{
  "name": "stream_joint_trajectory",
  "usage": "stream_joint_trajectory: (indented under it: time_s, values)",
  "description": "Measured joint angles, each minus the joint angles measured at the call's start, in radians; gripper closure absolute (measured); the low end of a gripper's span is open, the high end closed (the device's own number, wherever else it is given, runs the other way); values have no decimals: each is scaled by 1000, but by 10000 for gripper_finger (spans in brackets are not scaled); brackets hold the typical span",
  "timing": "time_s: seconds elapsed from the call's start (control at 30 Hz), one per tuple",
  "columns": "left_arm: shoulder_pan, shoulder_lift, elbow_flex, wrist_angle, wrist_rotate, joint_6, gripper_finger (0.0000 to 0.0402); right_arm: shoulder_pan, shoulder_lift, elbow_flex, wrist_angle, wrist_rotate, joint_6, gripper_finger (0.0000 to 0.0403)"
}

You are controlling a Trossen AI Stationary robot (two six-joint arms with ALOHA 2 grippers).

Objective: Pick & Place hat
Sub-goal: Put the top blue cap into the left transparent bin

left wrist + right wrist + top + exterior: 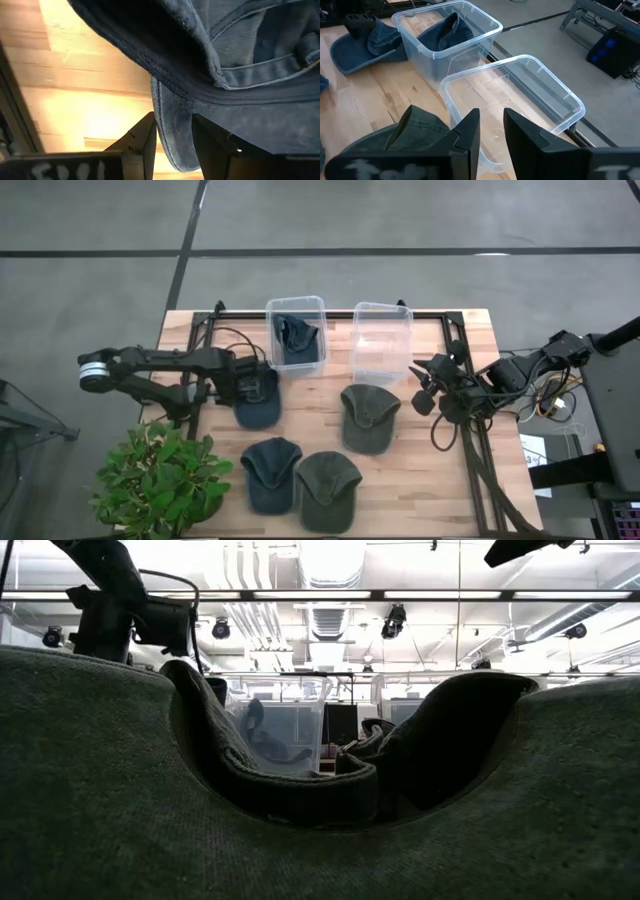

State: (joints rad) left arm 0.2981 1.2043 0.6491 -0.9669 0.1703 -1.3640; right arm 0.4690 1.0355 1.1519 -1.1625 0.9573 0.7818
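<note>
Several caps lie on the wooden table. A dark blue cap (258,408) lies near the left bin (272,308), which holds another blue hat (296,340). My left gripper (255,383) is over the left edge of this cap's brim and part open around it. A green cap (368,418) lies below the empty right bin (381,308). A blue cap (270,473) and a green cap (328,488) rest near the table's near edge. My right gripper (424,388) waits open beside the right bin, touching nothing. My left gripper (172,150) has a stitched edge of the dark blue cap's brim between its two open fingers. In the right wrist view the cap's far end (377,40) stands raised and bunched, while the cap's flat part (345,56) lies on the table.
A potted plant (160,480) stands at the table's near left corner. Cables and a black frame run along the table's far and right sides (470,450). In the low view a single green cap blocks most of the table.
</note>
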Motion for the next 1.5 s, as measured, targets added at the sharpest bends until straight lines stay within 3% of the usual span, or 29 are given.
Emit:
stream_joint_trajectory:
  time_s: [0.57,0.67,0.83,1.0,1.27,1.5]
  values:
    - [0,-25,-52,53,0,-1,291,0,0,0,0,0,0,329]
    - [1,-26,-75,101,23,-4,313,0,0,0,0,0,0,325]
    - [1,-41,-85,122,29,-2,384,0,0,0,0,0,0,321]
    - [0,-86,-86,114,22,0,393,0,0,0,0,0,0,327]
    - [0,-215,-59,-8,-27,-23,396,0,0,0,0,1,0,326]
    - [0,-305,91,-240,-125,-27,397,0,0,0,1,6,1,321]
